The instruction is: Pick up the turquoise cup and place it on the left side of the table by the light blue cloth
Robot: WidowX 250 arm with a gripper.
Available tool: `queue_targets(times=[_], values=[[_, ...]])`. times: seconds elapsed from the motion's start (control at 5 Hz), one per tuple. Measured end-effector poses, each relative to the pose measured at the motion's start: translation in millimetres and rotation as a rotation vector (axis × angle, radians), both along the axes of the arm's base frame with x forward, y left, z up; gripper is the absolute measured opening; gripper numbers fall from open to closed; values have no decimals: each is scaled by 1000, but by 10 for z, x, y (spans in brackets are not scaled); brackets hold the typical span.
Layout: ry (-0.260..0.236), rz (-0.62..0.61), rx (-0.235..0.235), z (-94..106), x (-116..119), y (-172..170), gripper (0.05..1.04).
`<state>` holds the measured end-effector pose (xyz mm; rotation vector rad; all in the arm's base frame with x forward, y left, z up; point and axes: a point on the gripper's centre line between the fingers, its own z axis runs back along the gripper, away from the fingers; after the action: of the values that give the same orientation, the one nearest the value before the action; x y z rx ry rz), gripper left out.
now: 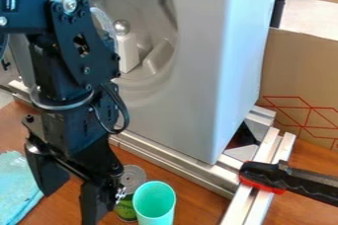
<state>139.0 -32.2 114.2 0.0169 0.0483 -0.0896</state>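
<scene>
End effector (71, 189): spread, nothing between fingertips. Turquoise cup (154, 203): upright on wooden surface (198, 202), just beside it, against or near green can (125, 210). Risk: sideways swing could topple both, clearance being slight.

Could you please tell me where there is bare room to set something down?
Bare wood shows between the teal cup and the metal rail, and below the black-handled tool. It is crowded where the gripper, cup and green can bunch together.
</scene>
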Motion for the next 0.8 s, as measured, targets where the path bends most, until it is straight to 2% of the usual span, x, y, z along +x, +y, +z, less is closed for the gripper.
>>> queue_targets(times=[0.2,0.4,0.6,0.8], values=[[9,5,1,-19,-9,0,1000],[-12,-48,16,-108,215,-178,1000],[-38,-77,-8,-288,478,-340,1000],[-33,-130,5,-438,620,-532,1000]])
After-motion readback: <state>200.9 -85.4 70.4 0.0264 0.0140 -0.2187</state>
